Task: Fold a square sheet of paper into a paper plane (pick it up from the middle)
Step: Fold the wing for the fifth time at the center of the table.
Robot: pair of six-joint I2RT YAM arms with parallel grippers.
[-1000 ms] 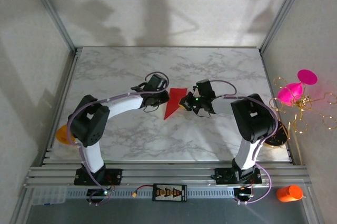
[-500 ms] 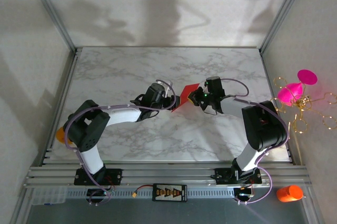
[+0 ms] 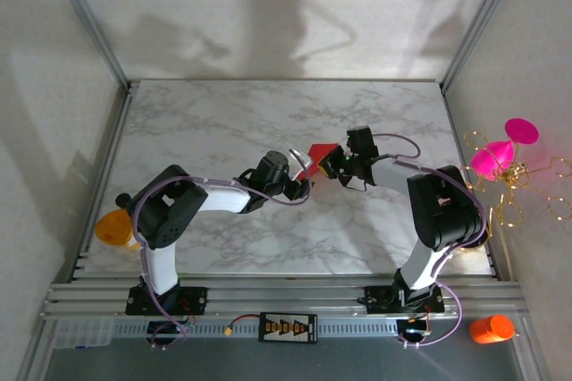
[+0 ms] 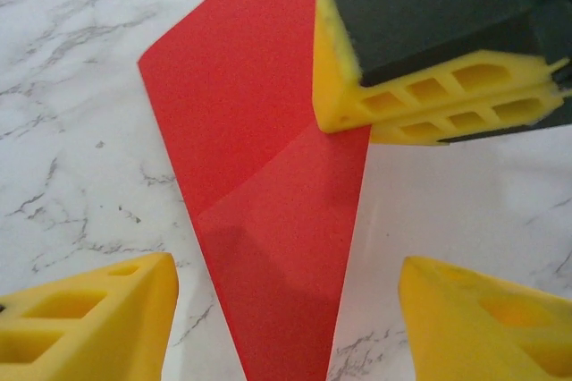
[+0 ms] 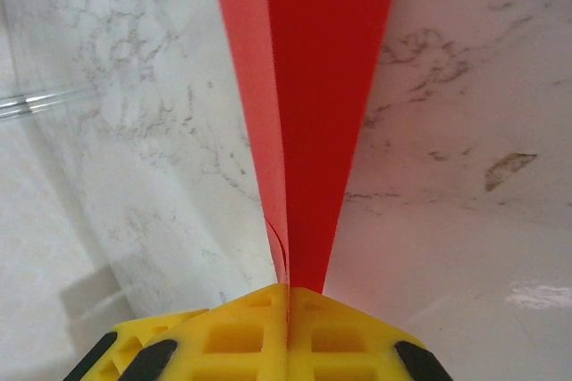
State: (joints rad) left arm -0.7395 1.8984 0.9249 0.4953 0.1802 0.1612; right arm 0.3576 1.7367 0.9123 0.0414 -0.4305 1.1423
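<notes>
The left gripper [image 3: 302, 187] has just let go. A second ago it sat nearly closed at the far-left side of the red sheet of paper [image 3: 322, 152], which lay as a long flat wedge on the marble table [image 3: 197, 131]. Now that arm has swung in nearer the middle and its jaws stand apart. From its wrist, its yellow fingers [image 4: 94, 318] sit on either side of the paper's narrow end without touching it. The right gripper [image 3: 336, 165] has the sheet alone. Its jaws are clamped tight on the doubled layers at one edge, as its own camera shows plainly, with the red paper [image 5: 313, 86] running away from the pinched pads [image 5: 241, 336]. From above the sheet looks shorter than before, so I'd guess it is lifted or tipped on edge, though I can't be sure from here. Already creased into a slim pointed shape, it seems ready for the left gripper to re-grip for another fold.
</notes>
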